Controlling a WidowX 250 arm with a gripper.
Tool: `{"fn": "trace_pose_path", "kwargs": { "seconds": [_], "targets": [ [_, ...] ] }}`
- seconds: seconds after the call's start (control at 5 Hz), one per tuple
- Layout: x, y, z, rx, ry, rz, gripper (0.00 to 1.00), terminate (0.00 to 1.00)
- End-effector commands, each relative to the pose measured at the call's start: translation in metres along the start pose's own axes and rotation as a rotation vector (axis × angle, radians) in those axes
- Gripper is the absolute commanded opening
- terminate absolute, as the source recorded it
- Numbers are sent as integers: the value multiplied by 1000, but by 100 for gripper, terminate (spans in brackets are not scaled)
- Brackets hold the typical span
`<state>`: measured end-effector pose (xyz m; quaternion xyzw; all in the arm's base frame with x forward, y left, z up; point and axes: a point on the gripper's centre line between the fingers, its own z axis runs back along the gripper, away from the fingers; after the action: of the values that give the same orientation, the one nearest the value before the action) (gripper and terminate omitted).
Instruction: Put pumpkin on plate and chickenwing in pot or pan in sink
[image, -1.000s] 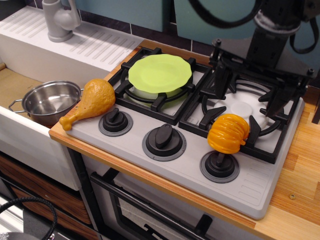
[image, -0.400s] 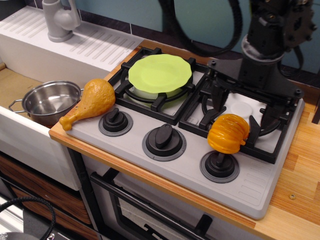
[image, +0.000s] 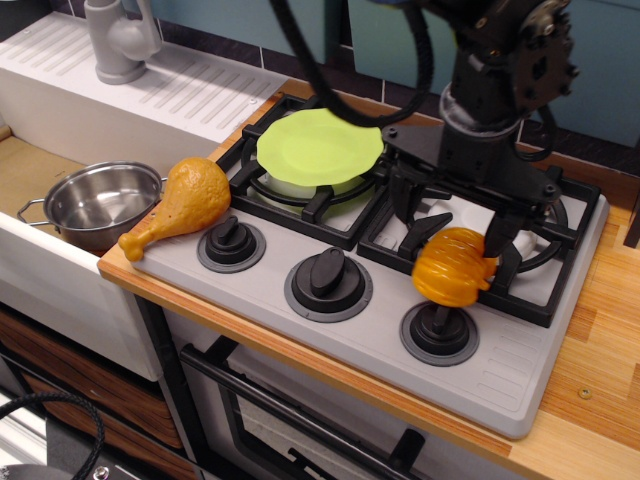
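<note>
The orange ribbed pumpkin (image: 452, 275) sits at the front edge of the right burner grate, above a knob. My gripper (image: 452, 230) hangs just over and behind it, open, with one finger (image: 404, 212) to the pumpkin's left and the other by its upper right. The lime-green plate (image: 320, 146) lies on the left burner. The golden-brown chickenwing (image: 186, 203) lies on the stove's left edge, bone end pointing front-left. The steel pot (image: 100, 203) stands in the sink (image: 30, 262) just left of it.
The grey stove top (image: 380, 330) has three black knobs along its front and raised black grates. A grey faucet (image: 120, 40) stands on the ridged white drainboard at the back left. Wooden counter runs to the right of the stove.
The arm has moved left and down, from behind the right burner to directly over the pumpkin. The pumpkin has turned slightly; the plate, chickenwing and pot have not moved.
</note>
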<state>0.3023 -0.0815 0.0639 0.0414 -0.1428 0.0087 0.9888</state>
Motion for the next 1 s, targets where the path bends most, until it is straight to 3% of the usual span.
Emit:
{"fn": "trace_pose_path", "kwargs": {
  "seconds": [0.0,0.6,0.8],
  "targets": [
    [3,-9,-6,-18,-45,32,100,0],
    [-1,-21,-14,-23,-28,68,100,0],
    [1,-24,-5,-22,17,85,0,0]
  ]
}}
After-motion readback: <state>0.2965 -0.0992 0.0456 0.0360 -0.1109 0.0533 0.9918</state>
